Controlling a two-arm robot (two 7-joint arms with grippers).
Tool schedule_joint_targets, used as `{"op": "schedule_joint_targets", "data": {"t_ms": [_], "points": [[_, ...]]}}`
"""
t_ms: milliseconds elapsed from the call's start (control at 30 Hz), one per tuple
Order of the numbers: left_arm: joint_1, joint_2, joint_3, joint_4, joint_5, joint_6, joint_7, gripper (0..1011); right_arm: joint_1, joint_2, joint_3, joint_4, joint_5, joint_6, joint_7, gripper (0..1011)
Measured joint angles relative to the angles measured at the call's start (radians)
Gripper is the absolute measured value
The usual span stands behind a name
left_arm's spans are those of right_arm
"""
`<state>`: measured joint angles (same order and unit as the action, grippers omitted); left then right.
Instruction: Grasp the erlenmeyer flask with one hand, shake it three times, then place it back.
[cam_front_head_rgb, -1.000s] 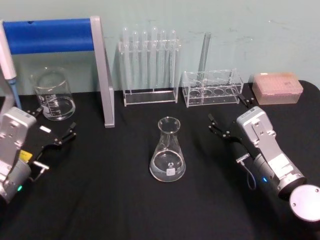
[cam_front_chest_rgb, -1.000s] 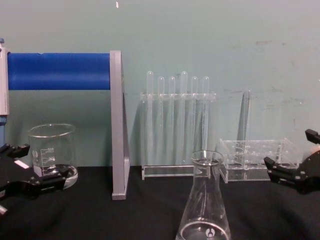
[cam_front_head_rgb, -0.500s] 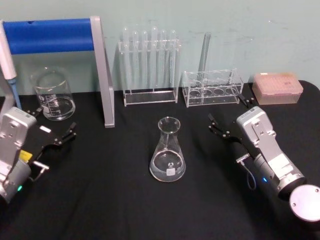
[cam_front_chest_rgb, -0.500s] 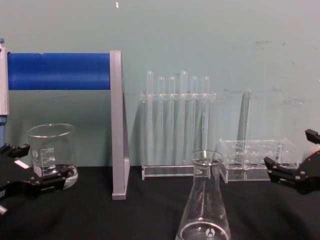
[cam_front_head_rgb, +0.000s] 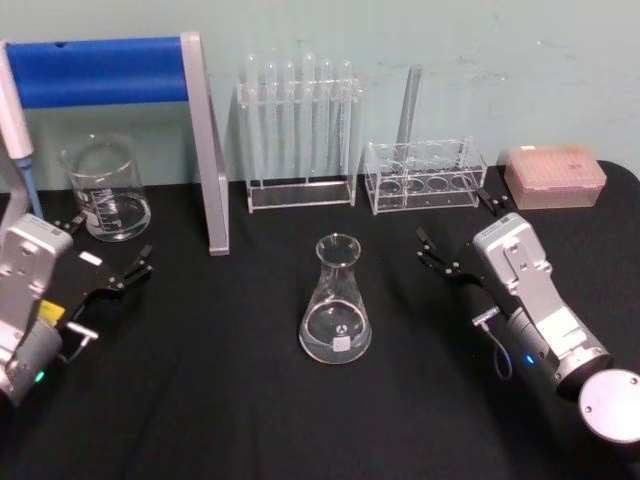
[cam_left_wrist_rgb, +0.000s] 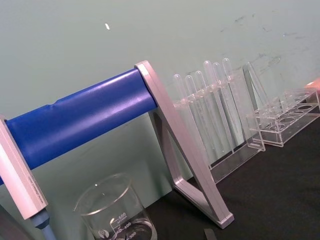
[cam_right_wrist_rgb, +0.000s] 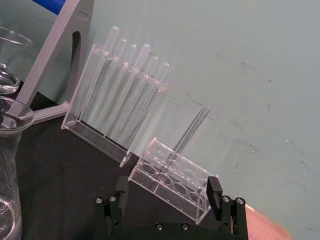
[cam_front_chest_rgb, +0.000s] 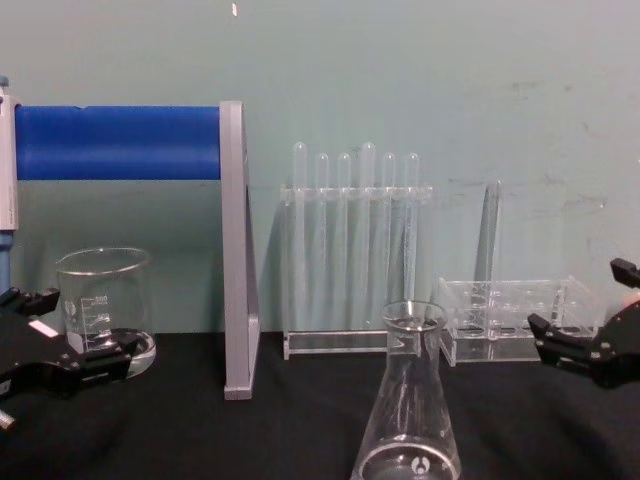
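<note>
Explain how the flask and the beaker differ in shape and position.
The flask is a cone with a narrow neck; the beaker is a straight, wide-mouthed cylinder. The flask stands mid-table between both grippers; the beaker stands far back on the left, beside the blue stand. Both are clear glass, upright.

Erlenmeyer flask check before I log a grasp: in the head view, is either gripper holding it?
No: the erlenmeyer flask stands free on the black table, with the left gripper and right gripper open at either side.

Flask (cam_front_chest_rgb: 407, 400) between two open claws
</note>
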<state>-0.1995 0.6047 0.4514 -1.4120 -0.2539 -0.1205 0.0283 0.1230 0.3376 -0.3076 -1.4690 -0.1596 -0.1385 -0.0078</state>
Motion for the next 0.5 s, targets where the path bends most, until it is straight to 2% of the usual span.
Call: {"op": "schedule_joint_targets", "data": {"t_ms": [500], "points": [[0.000,0.000,0.000,0.000,0.000,0.000,0.000,1001,0.000,0.000,0.000,0.000,0.000,0.000,0.000,1000]]}}
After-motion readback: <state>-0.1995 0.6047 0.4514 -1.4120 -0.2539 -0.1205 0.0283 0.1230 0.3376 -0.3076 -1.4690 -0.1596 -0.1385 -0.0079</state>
